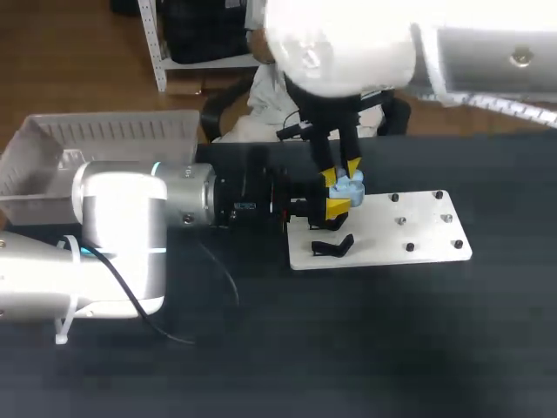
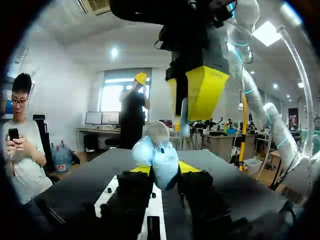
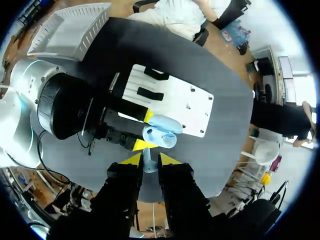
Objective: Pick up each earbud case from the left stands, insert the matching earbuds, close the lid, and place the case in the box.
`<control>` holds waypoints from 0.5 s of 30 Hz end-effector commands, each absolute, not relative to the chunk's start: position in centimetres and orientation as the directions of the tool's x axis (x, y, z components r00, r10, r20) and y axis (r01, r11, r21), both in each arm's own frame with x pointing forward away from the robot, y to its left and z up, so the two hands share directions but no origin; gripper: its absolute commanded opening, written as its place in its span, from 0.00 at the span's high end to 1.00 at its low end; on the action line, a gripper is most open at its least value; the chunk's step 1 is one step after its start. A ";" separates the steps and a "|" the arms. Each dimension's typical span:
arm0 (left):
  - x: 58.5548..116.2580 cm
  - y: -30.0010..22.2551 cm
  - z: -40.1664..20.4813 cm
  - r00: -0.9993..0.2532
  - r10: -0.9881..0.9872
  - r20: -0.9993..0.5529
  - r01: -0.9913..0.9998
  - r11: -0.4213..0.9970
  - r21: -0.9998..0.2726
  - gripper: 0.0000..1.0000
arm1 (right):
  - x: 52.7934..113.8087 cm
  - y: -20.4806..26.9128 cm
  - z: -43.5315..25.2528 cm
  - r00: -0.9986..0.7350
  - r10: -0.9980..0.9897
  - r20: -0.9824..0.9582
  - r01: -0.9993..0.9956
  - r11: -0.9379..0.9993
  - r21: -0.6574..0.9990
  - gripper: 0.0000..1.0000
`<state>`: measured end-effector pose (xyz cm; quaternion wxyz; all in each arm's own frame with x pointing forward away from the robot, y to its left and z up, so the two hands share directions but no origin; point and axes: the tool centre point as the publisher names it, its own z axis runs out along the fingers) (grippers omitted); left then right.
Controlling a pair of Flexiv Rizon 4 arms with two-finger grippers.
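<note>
**A:** What does the head view show?

**B:** A pale blue, rounded case (image 1: 350, 185) is held over the left edge of a white board (image 1: 409, 231) on the dark bench (image 1: 348, 348). The left end effector (image 1: 341, 193) comes in level from the left and grips the case from two sides. The right end effector (image 1: 340, 171) hangs just above it, pointing down.

**A:** And the left wrist view?

**B:** The case sits upright between the left arm's yellow fingers, clamped on both sides, with its lid hinged open. The right end effector hovers directly above. There is print on one of its yellow fingers, too small to read.

**A:** The right wrist view?

**B:** This one looks straight down. A pale blue earbud (image 3: 148, 163) is pinched between the right arm's nearly closed fingers. It is just above the open case, which lies crosswise in the left arm's grip.
</note>
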<state>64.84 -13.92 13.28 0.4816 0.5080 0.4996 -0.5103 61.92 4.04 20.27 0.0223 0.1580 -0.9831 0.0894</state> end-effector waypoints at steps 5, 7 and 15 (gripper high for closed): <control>64.9 -14.0 13.3 -0.021 0.017 -1.000 0.999 -0.038 -0.022 1.00 | 62.7 4.6 19.1 -0.953 -0.290 0.087 -0.302 0.927 -0.221 1.00; 64.9 -14.0 13.3 -0.021 0.017 -1.000 0.999 -0.038 -0.022 1.00 | 62.7 4.3 19.0 -0.956 -0.282 0.084 -0.293 0.931 -0.219 1.00; 64.9 -14.0 13.3 -0.021 0.017 -1.000 0.999 -0.038 -0.022 1.00 | 62.7 3.4 19.1 -0.961 -0.267 0.077 -0.278 0.936 -0.216 1.00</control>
